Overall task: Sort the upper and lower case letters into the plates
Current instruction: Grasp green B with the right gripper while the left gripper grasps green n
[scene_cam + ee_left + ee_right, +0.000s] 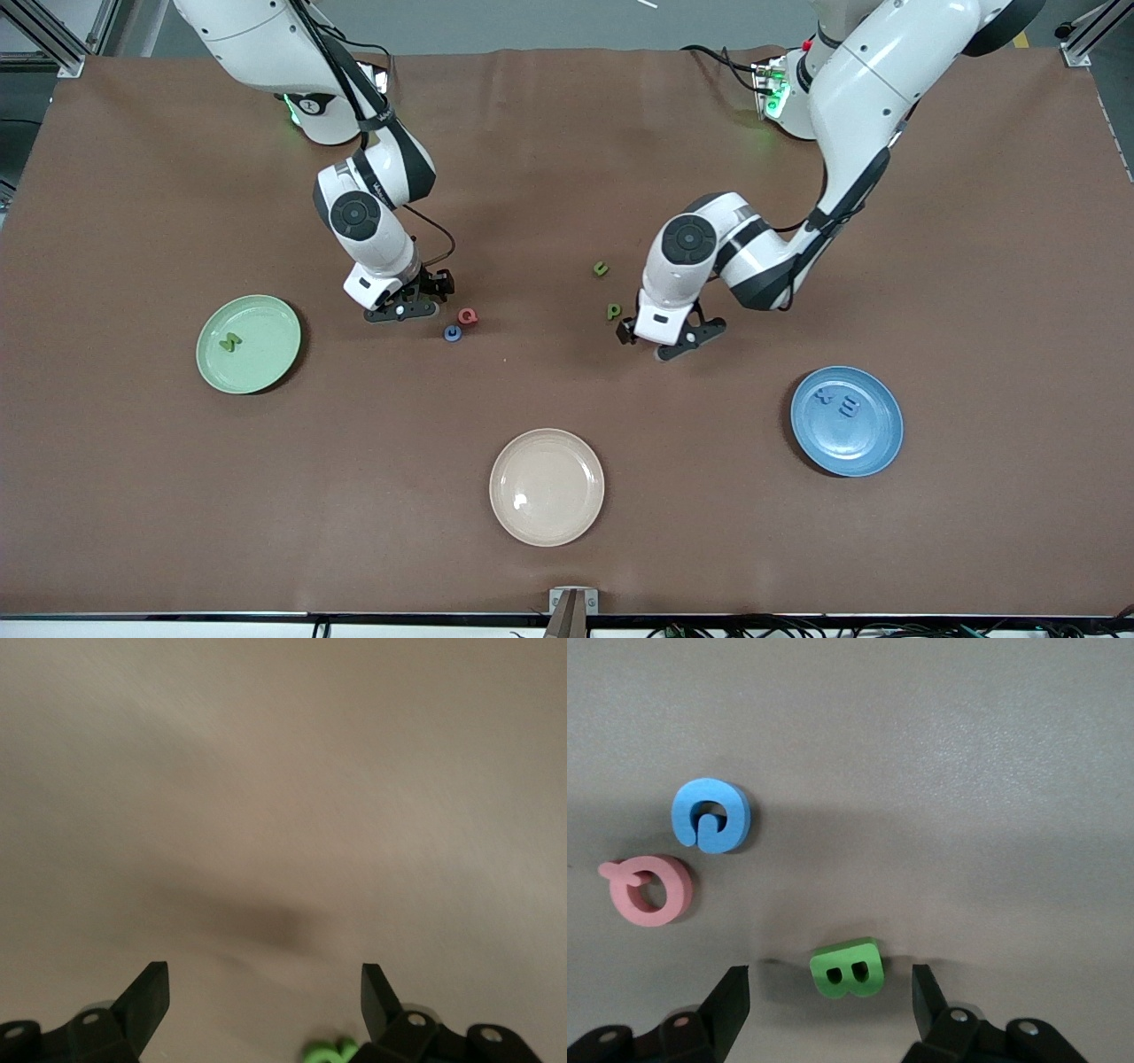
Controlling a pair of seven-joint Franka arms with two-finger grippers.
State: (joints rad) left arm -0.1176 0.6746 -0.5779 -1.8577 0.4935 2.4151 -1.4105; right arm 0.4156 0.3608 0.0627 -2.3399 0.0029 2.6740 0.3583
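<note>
Nearest the front camera we see a cream plate, bare. Farther in, toward the left arm's end, lies the blue plate, a shallow round dish holding two blue letters, an X and an E. Toward the right arm's end sits the mint green plate, of like size, with a green letter in it.

Farther still, the left gripper hangs low over the brown table, its fingers spread wide and holding nothing; a green P lies just beside it, a green U farther off. The right gripper is low too, fingers spread either side of a green B, not touching it. Just beside lie a blue lower-case letter and a red Q.
</note>
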